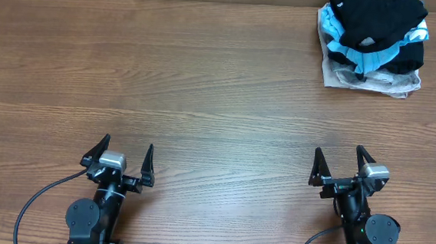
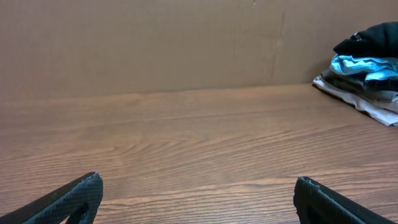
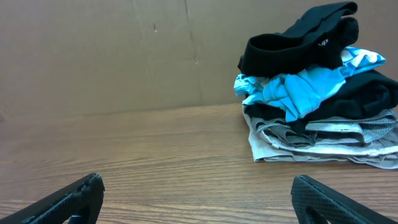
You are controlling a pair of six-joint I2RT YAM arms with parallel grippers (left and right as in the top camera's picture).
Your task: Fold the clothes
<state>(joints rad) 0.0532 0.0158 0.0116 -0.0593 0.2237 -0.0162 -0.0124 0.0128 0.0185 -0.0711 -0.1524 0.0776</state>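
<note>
We find the shirt [image 1: 373,16] topping a pile, over a blue tee [image 1: 370,62] and a beige garment [image 1: 344,78], at the worktop's [image 1: 219,99] far right corner. Left fingers [image 1: 147,165] and right fingers [image 1: 319,169] stand released, empty, well apart from the pile.

Black shirt [image 3: 280,53] atop blue tee [image 3: 298,87] and beige garment [image 3: 323,148], far right — right gripper [image 3: 196,183] fingers spread wide.
</note>
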